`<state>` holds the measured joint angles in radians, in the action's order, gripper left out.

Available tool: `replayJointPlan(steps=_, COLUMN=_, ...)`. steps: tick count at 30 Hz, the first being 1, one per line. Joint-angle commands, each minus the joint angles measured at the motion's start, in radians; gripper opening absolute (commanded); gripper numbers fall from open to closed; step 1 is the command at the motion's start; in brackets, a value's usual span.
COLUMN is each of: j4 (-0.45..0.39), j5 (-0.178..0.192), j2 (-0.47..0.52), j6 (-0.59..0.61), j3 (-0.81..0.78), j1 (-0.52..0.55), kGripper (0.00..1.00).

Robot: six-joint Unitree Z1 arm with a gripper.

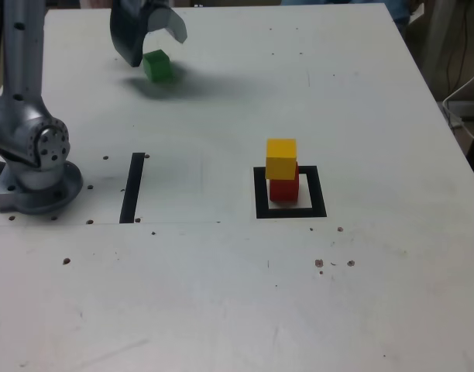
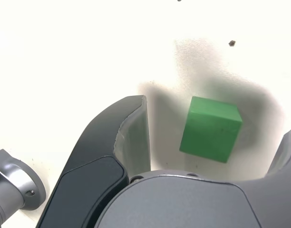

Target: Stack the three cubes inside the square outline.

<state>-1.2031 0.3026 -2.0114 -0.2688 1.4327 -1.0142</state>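
Note:
The green cube (image 1: 157,66) rests on the white table at the far left of the exterior view. My gripper (image 1: 156,48) is lowered over it with its jaws open, one on each side, neither touching. In the wrist view the green cube (image 2: 211,129) lies between the dark fingers (image 2: 133,137) of the gripper (image 2: 217,116), with a gap beside it. The yellow cube (image 1: 281,158) sits on the red cube (image 1: 283,187), slightly offset, inside the square outline (image 1: 290,211) near the table's middle.
A straight black strip (image 1: 132,187) lies left of the outline in the exterior view. The arm's grey base (image 1: 32,163) stands at the left edge. Cables hang past the table's right edge (image 1: 446,116).

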Motion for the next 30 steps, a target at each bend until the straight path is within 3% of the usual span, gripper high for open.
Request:
replayJointPlan(steps=1, j4=0.003, j5=-0.001, j2=-0.014, j6=-0.005, j3=0.009, j1=-0.002, kGripper=0.92)
replayJointPlan(steps=9, j4=-0.029, j5=-0.007, j2=-0.035, j6=-0.019, j3=0.039, j1=-0.006, kGripper=0.67)
replayJointPlan(steps=12, j4=-0.028, j5=-0.02, j2=-0.045, j6=-0.031, j3=0.043, j1=-0.006, kGripper=0.62)
replayJointPlan(steps=19, j4=-0.022, j5=-0.051, j2=-0.076, j6=-0.062, j3=0.054, j1=-0.006, kGripper=0.61)
replayJointPlan(steps=30, j4=-0.012, j5=-0.056, j2=-0.085, j6=-0.081, j3=0.081, j1=-0.008, kGripper=0.58)
